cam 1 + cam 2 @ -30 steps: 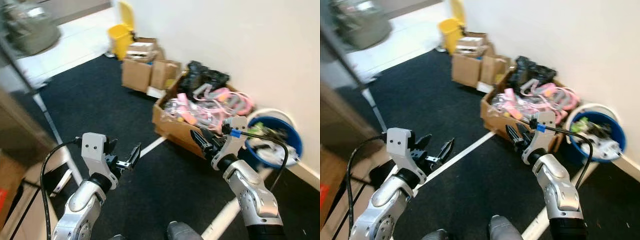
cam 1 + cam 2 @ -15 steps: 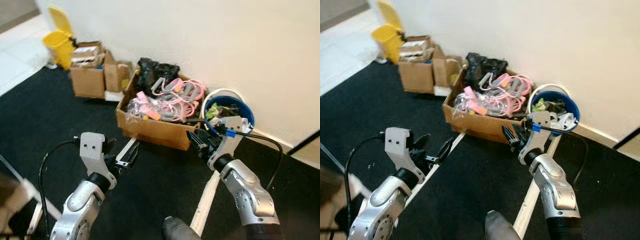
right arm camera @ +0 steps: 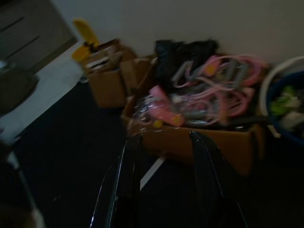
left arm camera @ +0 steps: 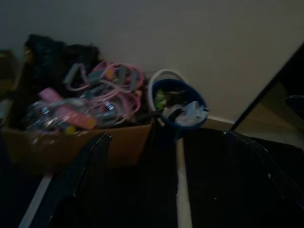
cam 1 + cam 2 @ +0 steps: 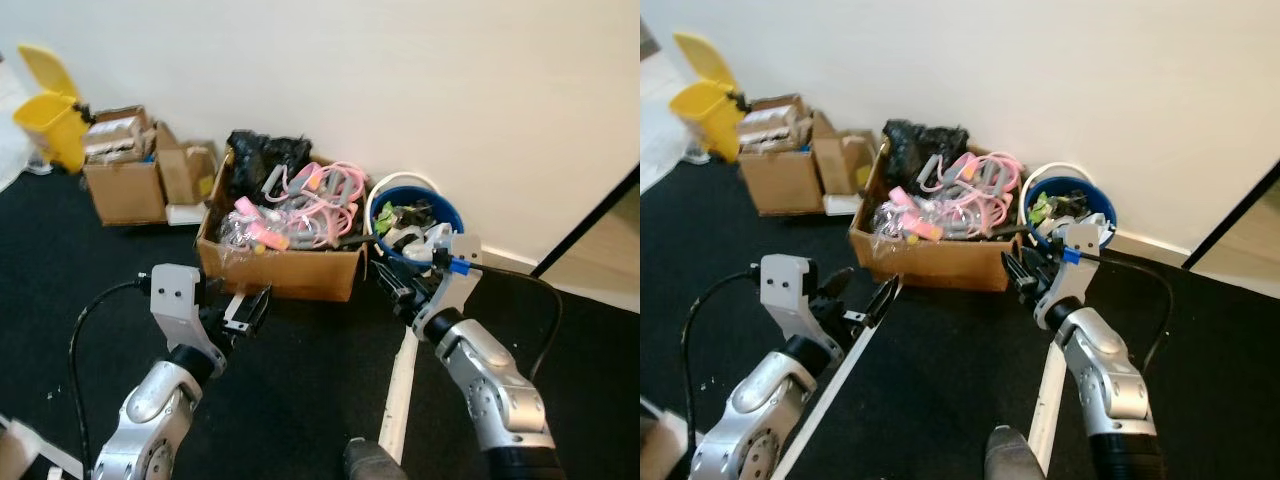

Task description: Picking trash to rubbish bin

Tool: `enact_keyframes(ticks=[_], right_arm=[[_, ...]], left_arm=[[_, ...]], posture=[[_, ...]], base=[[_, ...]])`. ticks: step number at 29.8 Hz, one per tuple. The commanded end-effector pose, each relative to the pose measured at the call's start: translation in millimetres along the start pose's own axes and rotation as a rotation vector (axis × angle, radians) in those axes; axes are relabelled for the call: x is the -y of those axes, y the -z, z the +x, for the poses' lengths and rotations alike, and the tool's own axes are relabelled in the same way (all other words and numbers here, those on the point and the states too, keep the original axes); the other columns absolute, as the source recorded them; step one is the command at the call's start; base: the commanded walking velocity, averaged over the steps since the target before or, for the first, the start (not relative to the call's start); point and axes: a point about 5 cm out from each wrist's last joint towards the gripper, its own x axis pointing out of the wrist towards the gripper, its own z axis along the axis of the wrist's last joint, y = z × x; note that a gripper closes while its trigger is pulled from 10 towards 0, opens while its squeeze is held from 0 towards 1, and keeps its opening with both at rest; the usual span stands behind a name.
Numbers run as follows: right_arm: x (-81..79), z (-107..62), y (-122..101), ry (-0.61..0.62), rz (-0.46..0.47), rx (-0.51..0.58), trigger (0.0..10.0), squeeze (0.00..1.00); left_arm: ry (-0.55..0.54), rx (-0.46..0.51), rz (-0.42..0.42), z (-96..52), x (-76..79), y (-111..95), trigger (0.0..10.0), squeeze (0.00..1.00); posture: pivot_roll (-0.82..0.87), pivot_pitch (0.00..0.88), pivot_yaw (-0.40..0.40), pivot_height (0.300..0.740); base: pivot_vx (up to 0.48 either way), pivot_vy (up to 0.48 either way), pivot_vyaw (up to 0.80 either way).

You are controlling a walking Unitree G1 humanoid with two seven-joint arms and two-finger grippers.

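1. Over the last second the whole view had swung round: the yellow pedal bin (image 5: 50, 118), earlier near the top middle of the head views, now sat at their far left edge, and the blue bucket (image 5: 412, 222) had come from the right edge toward the centre. That was the camera turning with the robot, not the things shifting on the floor.

2. Both arms had kept the same raised pose in front of the body throughout the turn. The left gripper (image 5: 246, 308) had its fingers apart with nothing between them; in its wrist view the two dark fingers (image 4: 83, 166) stood wide of each other.

3. The right gripper (image 5: 398, 290) was likewise spread and empty, its fingers (image 3: 129, 173) framing the cardboard box in its wrist view.

4. I judged the robot was squaring up to the rubbish along the wall, with no pickup begun.

5. The likely trash was in two places: the blue bucket against the wall, already holding green and white scraps, and the large cardboard box (image 5: 285, 272) just beside it, heaped with pink and grey cords (image 5: 318, 195) and a black bag (image 5: 262, 152).

6. Smaller cardboard boxes (image 5: 125, 190) stood between the large box and the yellow pedal bin, so they lay in the path to that bin.

7. A white line (image 5: 396, 385) ran across the black floor.
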Motion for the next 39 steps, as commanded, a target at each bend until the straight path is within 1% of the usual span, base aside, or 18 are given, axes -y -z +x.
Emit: enact_keyframes(ticks=[1,11,13,14,15,16,17,18,19,21,24,27,28,30,33,35,38,39], right_arm=[[3.4,-1.9,4.5,0.016,0.018,-0.023,10.0,0.0],[6.7,-3.1,3.0,0.054,-0.006,-0.016,10.0,0.0],[9.2,-7.2,3.7,0.09,-0.039,-0.025,10.0,0.0],[9.2,-7.2,3.7,0.09,-0.039,-0.025,10.0,0.0],[10.6,-10.8,4.3,0.109,-0.055,-0.031,10.0,0.0],[10.6,-10.8,4.3,0.109,-0.055,-0.031,10.0,0.0],[12.7,-15.4,5.0,0.134,-0.071,-0.038,10.0,0.0],[12.7,-15.4,5.0,0.134,-0.071,-0.038,10.0,0.0],[16.1,-21.7,5.1,0.159,-0.086,-0.047,10.0,0.0],[17.4,-22.0,5.1,0.162,-0.088,-0.048,10.0,0.0],[18.7,-18.9,4.0,0.159,-0.102,-0.045,10.0,0.0],[20.0,-18.3,0.0,0.156,-0.143,-0.034,10.0,0.0],[23.1,-19.5,-1.9,0.166,-0.141,-0.03,10.0,0.0],[29.8,-20.9,-6.5,0.184,-0.128,-0.021,10.0,0.0],[32.8,-21.3,-8.4,0.193,-0.117,-0.017,10.0,0.0],[31.0,-22.1,-14.8,0.198,-0.122,0.007,10.0,0.0],[25.4,-26.8,-28.1,0.197,-0.113,0.053,10.0,0.0],[22.5,-30.5,-30.6,0.194,-0.125,0.06,10.0,0.0]], left_arm=[[-0.02,0.022,-0.025,-1.0,-0.4,0.0,10.0,0.0],[-0.049,0.039,-0.023,-2.5,-2.5,-2.2,10.0,0.0],[-0.107,0.043,-0.008,-9.8,-6.2,-2.1,10.0,0.0],[-0.107,0.043,-0.008,-9.8,-6.2,-2.1,10.0,0.0],[-0.143,0.044,0.001,-14.8,-7.7,-2.0,10.0,0.0],[-0.143,0.044,0.001,-14.8,-7.7,-2.0,10.0,0.0],[-0.187,0.043,0.008,-21.2,-9.0,-1.3,10.0,0.0],[-0.187,0.043,0.008,-21.2,-9.0,-1.3,10.0,0.0],[-0.253,0.041,0.021,-29.9,-10.8,0.1,10.0,0.0],[-0.269,0.045,0.019,-30.3,-11.9,0.3,10.0,0.0],[-0.277,0.059,0.038,-25.7,-13.6,-1.1,10.0,0.0],[-0.257,0.154,0.05,-22.5,-8.2,-28.0,10.0,0.0],[-0.258,0.162,0.075,-27.0,-3.1,-32.1,10.0,0.0],[-0.265,0.139,0.116,-37.6,3.2,-26.5,10.0,0.0],[-0.288,0.123,0.123,-40.0,0.7,-20.0,10.0,0.0],[-0.327,0.133,0.119,-33.5,-9.7,-16.8,10.0,0.0],[-0.302,0.123,0.118,-36.1,-6.1,-14.1,10.0,0.0],[-0.294,0.122,0.107,-38.0,-4.9,-13.0,10.0,0.0]], posture=[[-0.11,0.055,0.051,0.74],[-0.1,0.057,0.05,0.74],[-0.12,0.059,0.053,0.74],[-0.12,0.059,0.053,0.74],[-0.12,0.06,0.05,0.74],[-0.12,0.06,0.05,0.74],[-0.13,0.067,0.045,0.74],[-0.13,0.067,0.045,0.74],[-0.13,0.069,0.038,0.74],[-0.13,0.068,0.033,0.74],[-0.14,0.061,0.031,0.74],[-0.13,0.063,0.025,0.74],[-0.12,0.06,0.015,0.74],[-0.12,0.063,0.006,0.74],[-0.13,0.062,0.001,0.74],[-0.15,0.045,0.01,0.74],[-0.16,0.051,0.011,0.74],[-0.17,0.05,0.013,0.74]], base=[[0.0,0.0,-0.77],[0.0,0.0,-0.77],[0.0,0.0,-0.77],[0.0,0.0,-0.77],[0.0,0.0,-0.77],[0.0,0.0,-0.77],[0.0,0.0,-0.77],[0.0,0.0,-0.77],[0.0,0.0,-0.77],[0.0,0.0,-0.77],[0.0,0.0,-0.77],[0.0,0.0,-0.77],[0.0,0.0,-0.77],[0.0,0.0,-0.77],[0.0,0.0,-0.78],[0.0,0.0,-0.78],[0.0,0.0,-0.78],[0.0,0.0,-0.78]])
